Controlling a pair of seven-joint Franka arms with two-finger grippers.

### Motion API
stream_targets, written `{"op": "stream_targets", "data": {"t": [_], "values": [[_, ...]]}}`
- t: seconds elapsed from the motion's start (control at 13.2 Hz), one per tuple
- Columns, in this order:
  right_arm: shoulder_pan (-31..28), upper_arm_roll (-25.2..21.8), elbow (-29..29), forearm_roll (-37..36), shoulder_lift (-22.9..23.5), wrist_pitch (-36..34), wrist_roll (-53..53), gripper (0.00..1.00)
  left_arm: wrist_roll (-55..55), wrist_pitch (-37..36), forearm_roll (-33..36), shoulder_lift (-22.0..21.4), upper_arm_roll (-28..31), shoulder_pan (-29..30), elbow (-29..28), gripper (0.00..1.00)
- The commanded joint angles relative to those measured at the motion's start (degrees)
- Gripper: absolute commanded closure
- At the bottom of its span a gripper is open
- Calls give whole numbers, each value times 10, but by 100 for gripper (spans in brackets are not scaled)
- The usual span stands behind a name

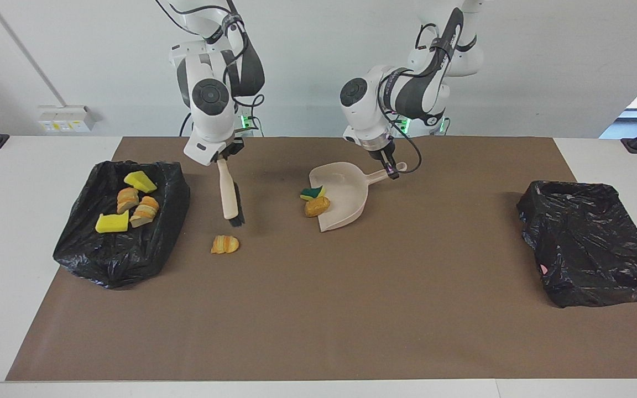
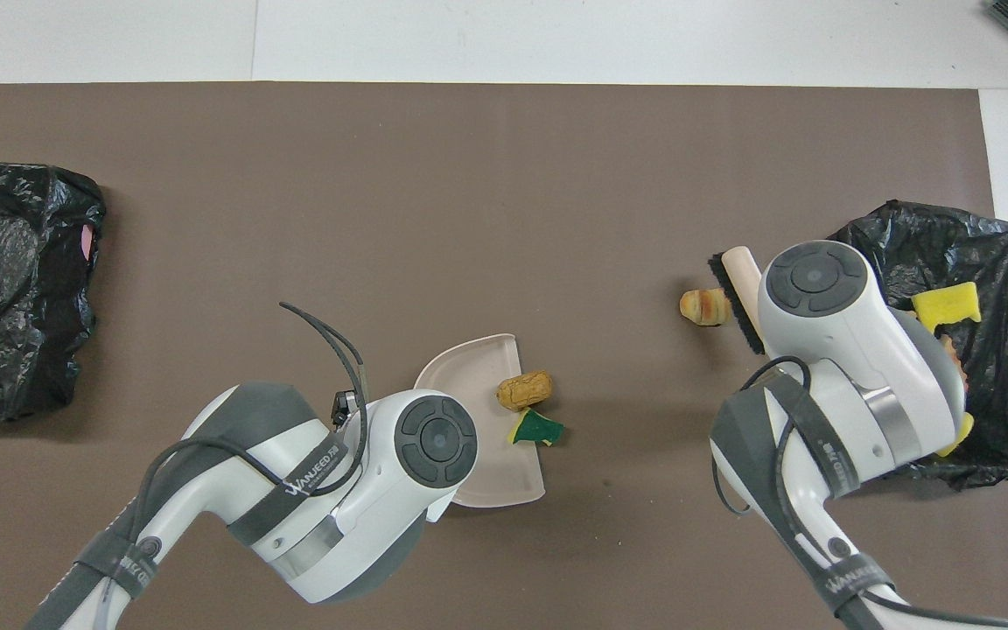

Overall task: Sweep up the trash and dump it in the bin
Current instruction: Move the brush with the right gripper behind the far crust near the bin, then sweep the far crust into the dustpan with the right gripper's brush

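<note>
Right end effector (image 1: 222,159) clamped on brush (image 1: 230,194), left end effector (image 1: 391,169) clamped on dustpan (image 1: 340,193): sweep croissant (image 1: 224,244) steadily toward the pan's lip.

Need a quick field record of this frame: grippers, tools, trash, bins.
left gripper: shut on dustpan handle
right gripper: shut on brush handle
dustpan: on mat, mid-table
brush: bristles down by the croissant
trash at dustpan mouth: green sponge, bread lump
trash loose: croissant
full bin: right arm's end, four pieces inside
other bin: left arm's end, no trash visible
</note>
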Motion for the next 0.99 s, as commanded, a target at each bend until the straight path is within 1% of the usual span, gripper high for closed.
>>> {"op": "stream_targets", "data": {"t": [0.0, 0.15, 0.23, 0.68, 0.83, 0.91], "values": [[-21, 6, 21, -47, 33, 25, -18, 100, 5, 8, -8, -10, 0, 7, -14, 100], [-19, 7, 14, -43, 45, 30, -6, 100, 1, 9, -10, -10, 0, 7, -16, 100], [-19, 8, 8, -24, 46, 25, -5, 100, -7, 9, -12, -10, 0, 14, -16, 100], [18, 11, -32, 174, 39, 17, -10, 100, -15, 13, -13, -10, 0, 15, -17, 100], [58, 12, -48, 226, 33, 17, -5, 100, -12, 14, -13, -9, -1, 26, -17, 100], [73, 12, -58, 266, 25, 18, -4, 100, -10, 14, -14, -9, 0, 27, -17, 100]]}}
